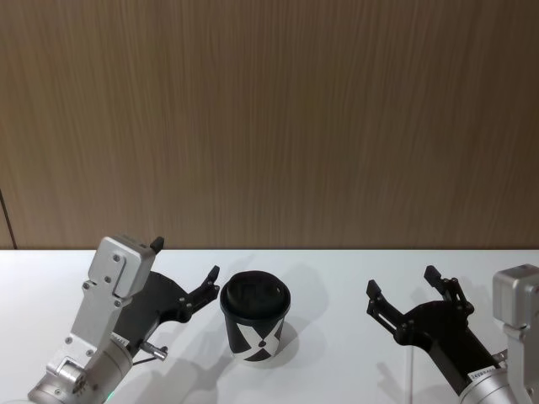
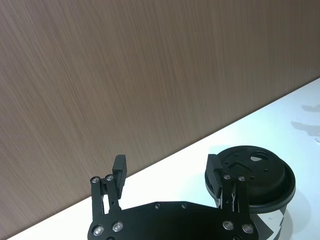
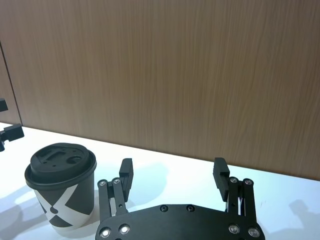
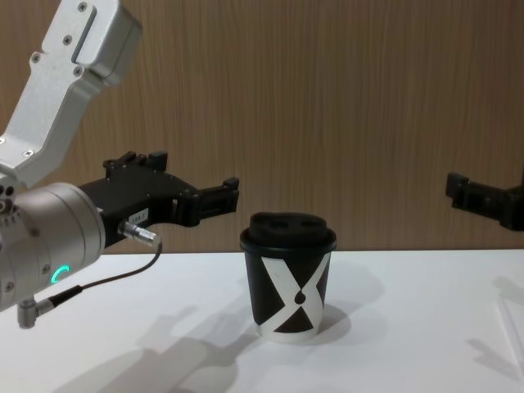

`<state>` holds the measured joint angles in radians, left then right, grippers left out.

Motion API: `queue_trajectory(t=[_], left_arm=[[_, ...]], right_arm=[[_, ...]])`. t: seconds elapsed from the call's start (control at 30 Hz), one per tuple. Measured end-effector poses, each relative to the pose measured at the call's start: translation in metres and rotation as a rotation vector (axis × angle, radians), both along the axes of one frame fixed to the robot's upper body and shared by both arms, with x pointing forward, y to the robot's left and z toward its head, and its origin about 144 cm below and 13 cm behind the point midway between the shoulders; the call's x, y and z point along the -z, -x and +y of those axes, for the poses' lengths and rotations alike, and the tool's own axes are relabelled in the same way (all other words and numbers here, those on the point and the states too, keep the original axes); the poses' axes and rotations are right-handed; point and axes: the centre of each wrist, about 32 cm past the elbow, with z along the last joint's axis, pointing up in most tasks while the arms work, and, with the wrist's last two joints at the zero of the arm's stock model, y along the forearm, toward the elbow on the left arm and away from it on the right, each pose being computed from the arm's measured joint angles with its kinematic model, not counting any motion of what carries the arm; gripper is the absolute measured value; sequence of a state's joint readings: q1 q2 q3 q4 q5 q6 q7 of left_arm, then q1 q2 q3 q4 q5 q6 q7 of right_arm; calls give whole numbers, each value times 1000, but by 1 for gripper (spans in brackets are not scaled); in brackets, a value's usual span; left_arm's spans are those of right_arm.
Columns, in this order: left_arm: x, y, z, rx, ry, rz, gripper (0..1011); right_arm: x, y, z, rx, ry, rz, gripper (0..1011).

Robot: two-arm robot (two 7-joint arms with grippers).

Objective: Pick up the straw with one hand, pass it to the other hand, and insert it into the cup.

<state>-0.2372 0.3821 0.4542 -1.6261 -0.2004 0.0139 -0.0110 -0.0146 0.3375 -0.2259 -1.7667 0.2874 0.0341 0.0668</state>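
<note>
The cup (image 1: 255,324) is black paper with a white X pattern and a black domed lid, and it stands upright on the white table. It also appears in the chest view (image 4: 288,282) and in both wrist views (image 2: 255,172) (image 3: 62,190). My left gripper (image 1: 184,259) hovers open and empty just left of the cup, one finger (image 2: 214,170) close to the lid. My right gripper (image 1: 404,282) hangs open and empty to the right of the cup, well apart from it. A thin pale line, apparently the straw (image 1: 410,370), lies on the table under the right gripper.
A wood-panelled wall (image 1: 269,118) closes the far side of the table (image 1: 337,370). A thin grey cable (image 4: 106,278) and a metal plug (image 4: 141,233) hang from the left wrist.
</note>
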Motion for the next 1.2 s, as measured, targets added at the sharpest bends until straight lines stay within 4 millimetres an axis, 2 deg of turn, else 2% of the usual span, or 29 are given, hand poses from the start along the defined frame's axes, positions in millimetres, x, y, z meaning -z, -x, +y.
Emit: queue_trajectory(t=[1.2], left_arm=[[0, 0, 0, 0, 0, 0, 1000]], right_arm=[[0, 0, 0, 0, 0, 0, 1001]])
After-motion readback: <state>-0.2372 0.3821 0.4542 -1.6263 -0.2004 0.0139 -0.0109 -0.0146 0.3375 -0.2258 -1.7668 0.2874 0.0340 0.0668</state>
